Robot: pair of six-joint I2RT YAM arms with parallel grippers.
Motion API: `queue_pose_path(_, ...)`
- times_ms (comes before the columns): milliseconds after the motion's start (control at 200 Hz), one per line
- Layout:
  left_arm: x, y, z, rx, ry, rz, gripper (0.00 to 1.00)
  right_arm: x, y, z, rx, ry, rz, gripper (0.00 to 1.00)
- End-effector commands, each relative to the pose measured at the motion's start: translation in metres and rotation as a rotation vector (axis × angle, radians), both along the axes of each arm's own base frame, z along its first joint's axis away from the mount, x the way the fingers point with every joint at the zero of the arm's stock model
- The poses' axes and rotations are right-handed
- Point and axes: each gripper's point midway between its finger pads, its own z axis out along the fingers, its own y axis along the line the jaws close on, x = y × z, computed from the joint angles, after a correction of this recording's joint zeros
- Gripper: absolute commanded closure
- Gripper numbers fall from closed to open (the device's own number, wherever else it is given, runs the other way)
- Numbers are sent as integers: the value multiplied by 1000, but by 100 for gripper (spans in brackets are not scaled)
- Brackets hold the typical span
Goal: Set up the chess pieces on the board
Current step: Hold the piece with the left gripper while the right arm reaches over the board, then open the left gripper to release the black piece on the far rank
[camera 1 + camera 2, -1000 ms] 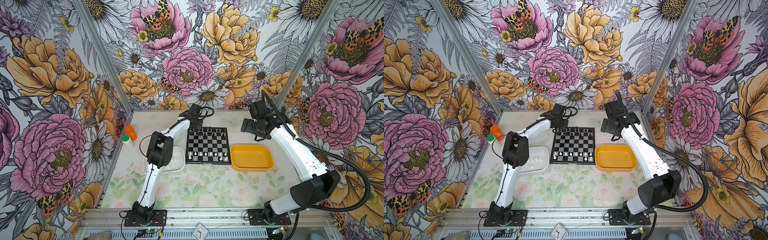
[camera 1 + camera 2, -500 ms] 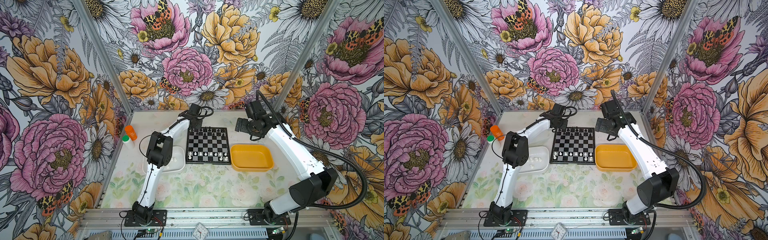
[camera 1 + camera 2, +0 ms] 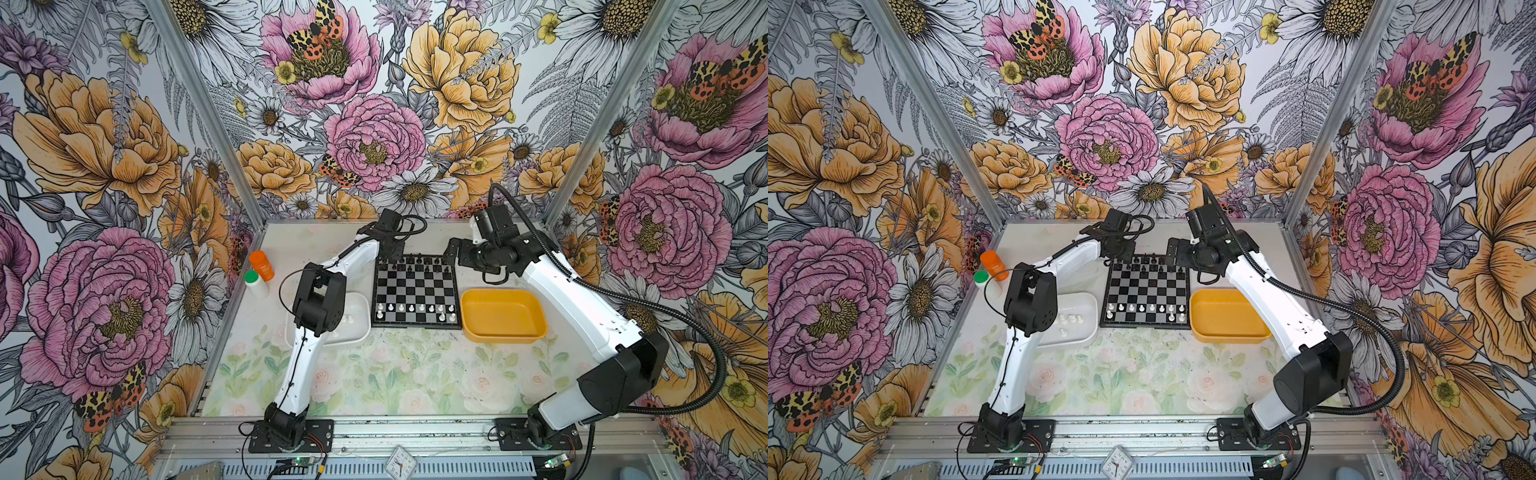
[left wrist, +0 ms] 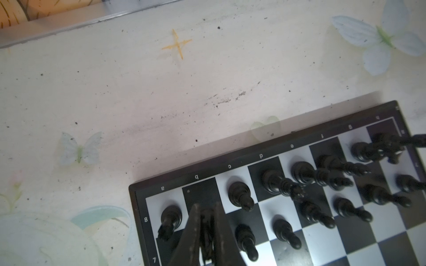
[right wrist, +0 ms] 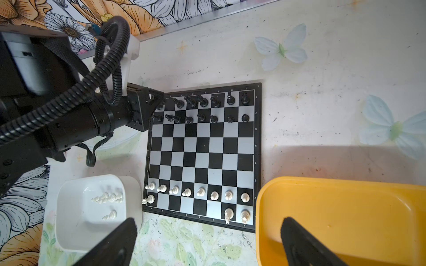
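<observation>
Two white arms meet over the board [image 3: 415, 291]. The right gripper [image 5: 208, 221] hangs spread wide and empty, and the left gripper [image 4: 206, 207] is pinched on a black piece [image 4: 207, 228] above the vacant b8 square. One yellow tray [image 3: 503, 316] lies bare; one white tray [image 5: 73, 218] holds what look like five white men [image 5: 108, 198]. Fifteen black and eleven white chess pieces [image 5: 200, 192] stand on the board. They are likely light, hard, slick and quick to topple, so best nipped by the upper stem.

The pale, flower-printed table [image 3: 395, 374] carries the board [image 3: 415, 291] toward the back. A white tray [image 3: 358, 308] lies just left of it and a yellow tray [image 3: 503, 316] just right. An orange bottle [image 3: 262, 265] and a green-capped bottle [image 3: 253, 282] stand by the left wall.
</observation>
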Motion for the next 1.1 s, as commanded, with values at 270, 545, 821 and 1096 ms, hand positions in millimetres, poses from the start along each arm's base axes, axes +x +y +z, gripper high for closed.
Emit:
queue_pose_path(270, 4, 2, -17, -14, 20, -6, 99, 2, 3, 8, 2, -42, 19, 0)
queue_pose_path(545, 4, 1, -22, -11, 29, -8, 99, 2, 1, 13, -6, -58, 15, 0)
queue_pose_path(821, 6, 1, -26, -8, 31, -8, 98, 4, 0, 13, -13, -61, 21, 0)
queue_pose_path(1096, 9, -1, -26, -4, 21, -11, 96, 5, -2, 14, -17, -63, 19, 0)
